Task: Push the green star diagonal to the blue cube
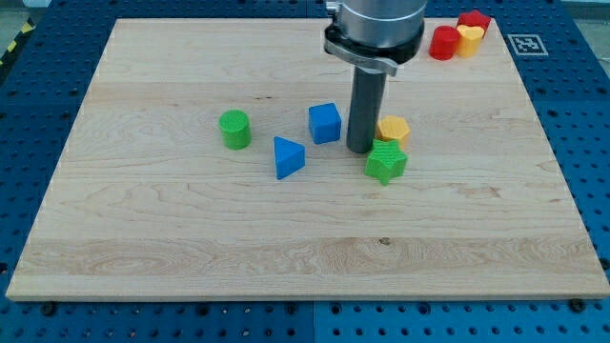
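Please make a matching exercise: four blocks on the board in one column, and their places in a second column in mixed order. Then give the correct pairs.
Blocks:
1. green star
2. green cylinder
3. blue cube
4. red cylinder

Places:
A. near the board's top right corner
B. farthest toward the view's left
C. just to the view's left of my tip
D. just below the yellow block

Pairs: 1-D, 2-B, 3-C, 4-A
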